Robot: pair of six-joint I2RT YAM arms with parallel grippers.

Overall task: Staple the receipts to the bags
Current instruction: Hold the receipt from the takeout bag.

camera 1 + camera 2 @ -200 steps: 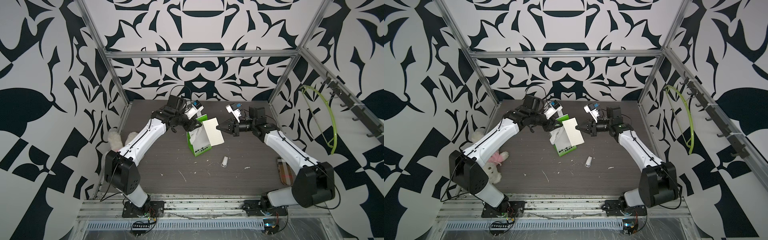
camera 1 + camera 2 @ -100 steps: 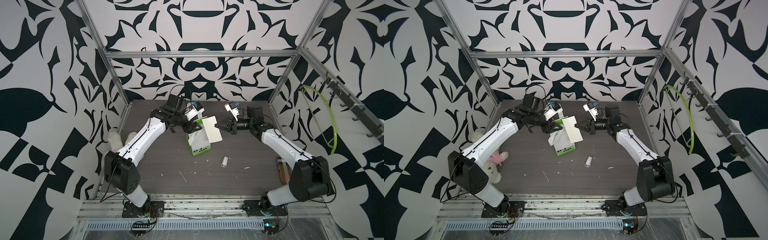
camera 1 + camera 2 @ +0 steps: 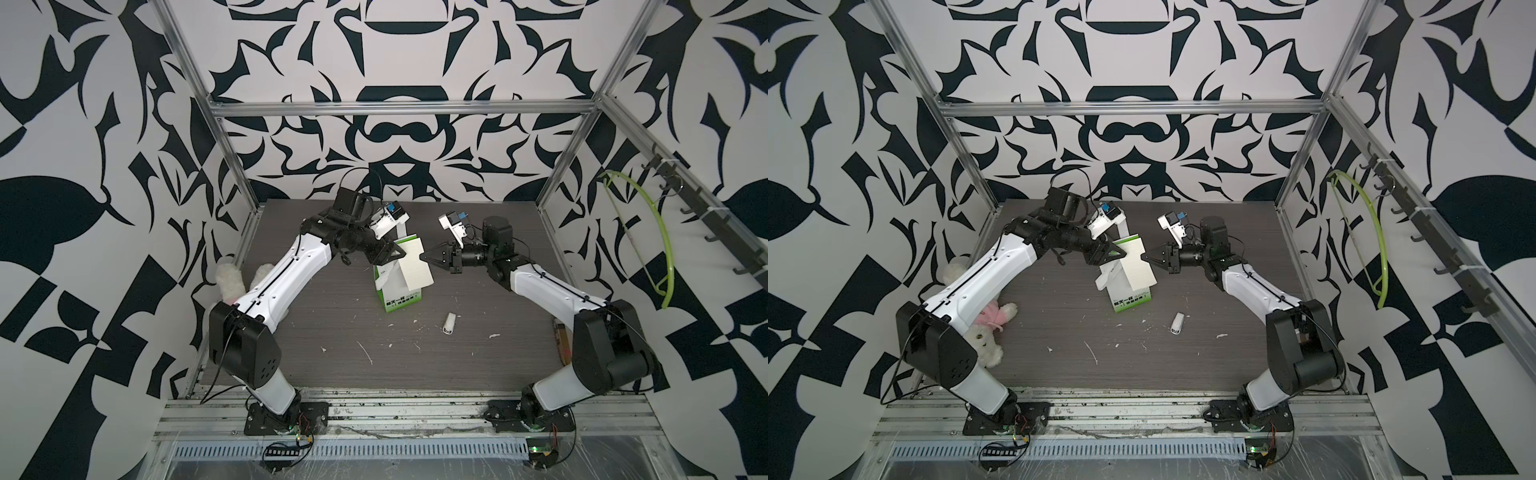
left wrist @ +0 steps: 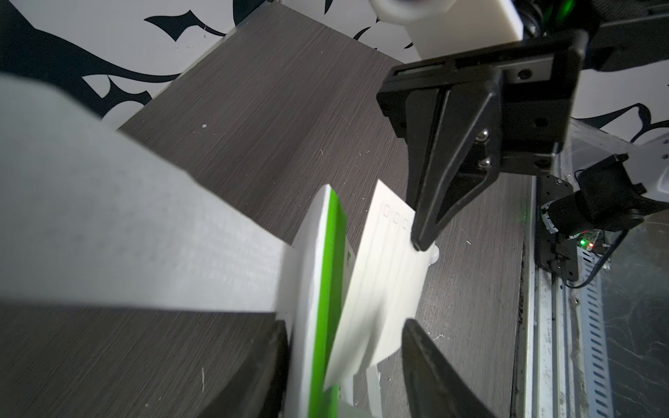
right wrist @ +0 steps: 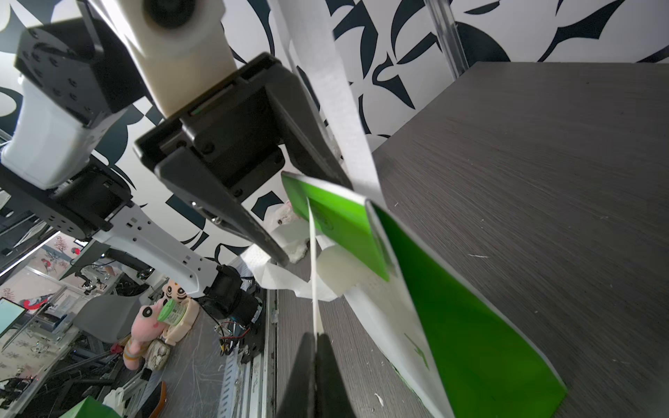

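The receipt (image 3: 415, 270), pinched edgewise in the closed right end effector (image 3: 424, 258), is held against the standing bag (image 3: 401, 301), both between the jaws of the open left end effector (image 3: 395, 257); next, they likely need clamping together for stapling.

The right gripper (image 3: 1145, 258) pinches a receipt (image 3: 1139, 269) by its edge before the standing bag (image 3: 1132, 300); the left gripper (image 3: 1120, 254) is at the bag's top. A stapler (image 3: 1177, 323) lies nearby.
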